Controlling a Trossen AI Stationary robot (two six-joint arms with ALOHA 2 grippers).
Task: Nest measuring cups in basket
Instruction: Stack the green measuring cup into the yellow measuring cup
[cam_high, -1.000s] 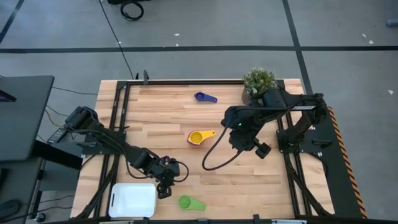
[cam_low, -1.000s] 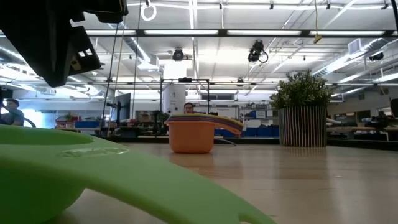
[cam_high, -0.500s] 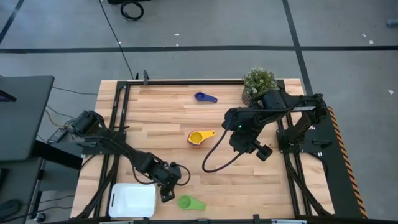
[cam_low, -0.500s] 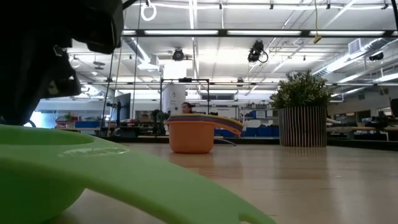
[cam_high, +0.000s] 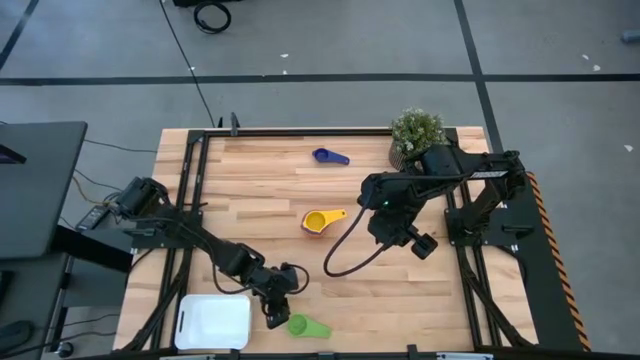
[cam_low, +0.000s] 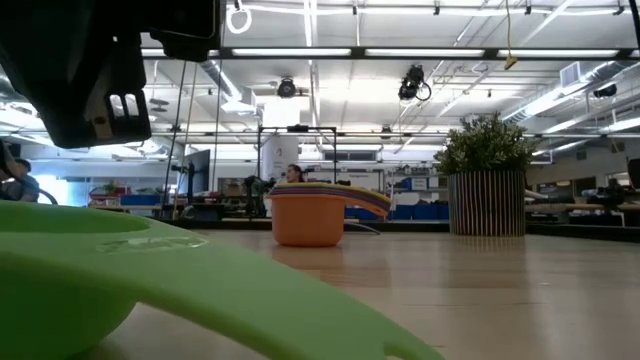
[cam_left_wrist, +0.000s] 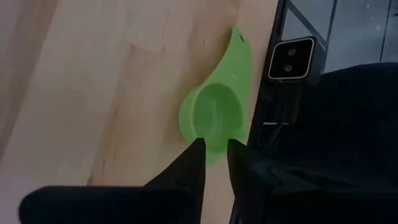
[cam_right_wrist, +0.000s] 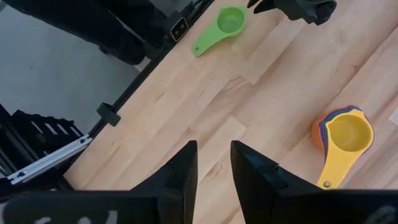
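**Left claw closes in on the green cup**

Since a second ago the left claw (cam_high: 274, 316) has travelled from beside the basket's upper right corner toward the near edge of the bench (cam_high: 260, 205), and now sits just left of the green cup (cam_high: 304, 325), between it and the basket (cam_high: 212, 322). In the left wrist view its two dark fingers (cam_left_wrist: 193, 163) stand a narrow gap apart with nothing between them, their tips just at the rim of the cup's bowl.

That cup is a small bright green plastic scoop, round bowl open upward and empty, with a short flat handle. From above, its long axis lies roughly along the bench's front edge, bowl toward the basket and handle pointing right, tilted a little toward the edge. It rests flat on the wood close to the front frame.

A stack of cups (cam_high: 318, 220) sits near the middle of the bench, yellow on top, orange at the bottom, handle pointing up and to the right. One blue cup (cam_high: 328, 156) lies alone toward the far side, handle pointing right. White and shallow, the basket holds nothing.

Over the bench's right half, right of the stack, the right claw (cam_high: 424, 245) hangs, fingers (cam_right_wrist: 180, 171) narrowly parted and holding nothing. A potted plant (cam_high: 415, 131) stands at the far right corner.
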